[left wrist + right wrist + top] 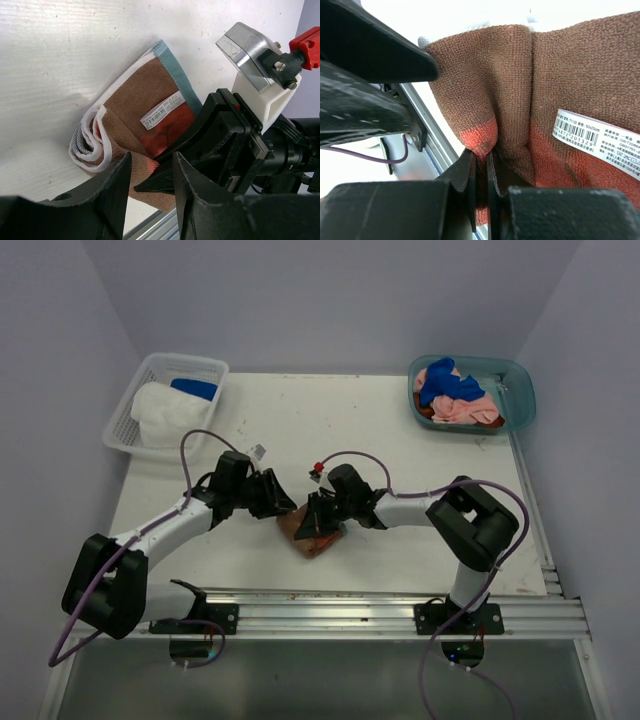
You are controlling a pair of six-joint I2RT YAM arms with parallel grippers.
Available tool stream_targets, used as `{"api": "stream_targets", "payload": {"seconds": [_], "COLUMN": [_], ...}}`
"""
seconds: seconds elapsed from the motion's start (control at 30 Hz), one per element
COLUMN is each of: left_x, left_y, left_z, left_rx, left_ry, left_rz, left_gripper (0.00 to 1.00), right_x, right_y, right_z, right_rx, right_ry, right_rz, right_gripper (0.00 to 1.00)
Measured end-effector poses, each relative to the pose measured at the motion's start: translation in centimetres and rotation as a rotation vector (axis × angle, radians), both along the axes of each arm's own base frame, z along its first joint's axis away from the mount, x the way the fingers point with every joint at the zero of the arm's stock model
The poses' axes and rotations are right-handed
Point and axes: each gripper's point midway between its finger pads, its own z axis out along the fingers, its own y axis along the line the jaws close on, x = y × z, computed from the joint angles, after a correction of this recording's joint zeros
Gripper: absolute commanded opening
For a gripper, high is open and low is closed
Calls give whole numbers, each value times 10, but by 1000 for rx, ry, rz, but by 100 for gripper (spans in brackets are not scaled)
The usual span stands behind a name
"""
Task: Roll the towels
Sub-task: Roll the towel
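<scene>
**Brown towel pinched at the counter's near middle**

The brown towel (305, 537) (145, 95) (470, 80) is seen part-rolled on the counter (400, 440), between the two arms. A fold of it is clamped by the right fingers (318, 516) (462, 175), which are drawn narrow on the cloth. The left fingers (283, 502) (115, 195) are held apart over the towel's left edge; whether cloth is touched by them cannot be told. A white label (162, 110) (597, 142) is shown on the towel. A blue towel (440, 380) and a pink towel (465, 407) are heaped in the tub (520, 390) at far right. A white towel (165, 415) is laid in the basket (150, 370) at far left.
</scene>
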Motion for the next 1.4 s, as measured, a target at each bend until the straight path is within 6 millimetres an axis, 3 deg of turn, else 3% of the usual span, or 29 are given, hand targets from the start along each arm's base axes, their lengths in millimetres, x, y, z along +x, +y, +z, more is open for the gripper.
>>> {"api": "stream_targets", "payload": {"seconds": [0.37, 0.83, 1.4], "left_x": [2, -21, -12], "left_y": [5, 0, -7], "left_z": [33, -6, -37], "left_rx": [-12, 17, 37], "left_ry": [-137, -25, 22], "left_rz": [-4, -86, -98], "left_gripper": [40, 37, 34], "right_x": [1, 4, 5], "right_y": [-3, -2, -3], "right_z": [-6, -5, -8], "right_rx": [32, 59, 61], "right_ry": [59, 90, 89], "right_rz": [-26, -39, -41], "right_gripper": [0, 0, 0]}}
